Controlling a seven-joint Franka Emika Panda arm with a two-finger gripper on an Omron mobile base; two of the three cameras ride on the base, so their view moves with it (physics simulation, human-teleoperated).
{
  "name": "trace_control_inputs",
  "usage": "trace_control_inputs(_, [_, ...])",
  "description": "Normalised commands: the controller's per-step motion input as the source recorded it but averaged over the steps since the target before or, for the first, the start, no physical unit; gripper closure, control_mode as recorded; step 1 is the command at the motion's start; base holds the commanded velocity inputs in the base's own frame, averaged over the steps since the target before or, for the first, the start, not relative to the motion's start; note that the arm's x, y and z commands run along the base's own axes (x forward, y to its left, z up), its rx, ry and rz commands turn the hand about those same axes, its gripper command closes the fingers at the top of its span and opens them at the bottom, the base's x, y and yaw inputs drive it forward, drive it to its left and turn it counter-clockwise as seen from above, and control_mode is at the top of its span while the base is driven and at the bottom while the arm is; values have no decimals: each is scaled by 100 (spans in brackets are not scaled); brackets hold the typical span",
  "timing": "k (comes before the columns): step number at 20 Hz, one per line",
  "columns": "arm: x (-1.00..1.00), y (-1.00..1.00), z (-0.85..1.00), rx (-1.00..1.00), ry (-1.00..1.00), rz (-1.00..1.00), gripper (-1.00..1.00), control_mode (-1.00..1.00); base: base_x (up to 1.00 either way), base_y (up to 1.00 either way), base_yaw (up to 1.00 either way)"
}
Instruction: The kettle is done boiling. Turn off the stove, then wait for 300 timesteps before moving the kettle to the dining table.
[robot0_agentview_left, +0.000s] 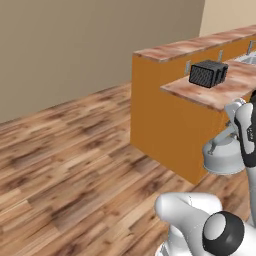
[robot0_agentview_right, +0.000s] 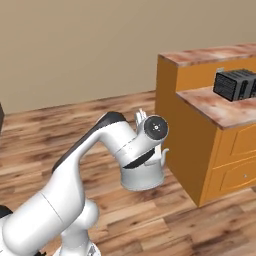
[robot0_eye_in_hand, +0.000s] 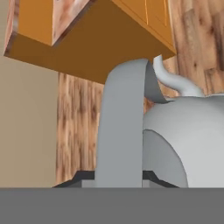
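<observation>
One kettle (robot0_agentview_left: 223, 156) is what you have in hand right now, and you are carrying it low over the wood floor (robot0_agentview_left: 75, 165), just beside the orange end of the counter (robot0_agentview_right: 181, 135) that bears a black toaster (robot0_agentview_right: 235, 84) on its marbled top. In the hand view the gripper (robot0_eye_in_hand: 119, 181) sits around the middle of the wide grey strap handle (robot0_eye_in_hand: 120, 131), jaws drawn in narrow on that strap, with the kettle's dome bulging to the right and its curved spout (robot0_eye_in_hand: 173, 78) pointing away toward the cabinet. From the right base view the body hangs under the wrist, off the floor and clear of the cabinet side. Judge it as rigid sheet metal: it will not give or deform under your fingers, so the grip depends on friction against a smooth, likely slippery band. If it holds water it will be heavier than it looks, and the weight sits below and to one side of your hold, so expect it to want to swing or pivot around the strap when you turn or stop the base sharply. The strap is the right place to hold; the dome is too wide and too slick for these fingers. Keep the wrist level so the spout stays up, move gently, and you will need to lift well above the stone top before setting down on the dining table.
</observation>
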Motion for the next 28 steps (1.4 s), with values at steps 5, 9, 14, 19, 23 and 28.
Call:
trace_control_inputs(5, [0, 0, 0, 0, 0, 0, 100, 100, 34, 63, -20])
trace_control_inputs(9, [0, 0, 0, 0, 0, 0, 100, 100, 29, 63, -20])
trace_control_inputs(14, [0, 0, 0, 0, 0, 0, 100, 100, 27, 62, -20])
trace_control_inputs(19, [0, 0, 0, 0, 0, 0, 100, 100, 25, 68, -22])
trace_control_inputs(23, [0, 0, 0, 0, 0, 0, 100, 100, 25, 67, -22])
trace_control_inputs(28, [0, 0, 0, 0, 0, 0, 100, 100, 23, 64, -22])
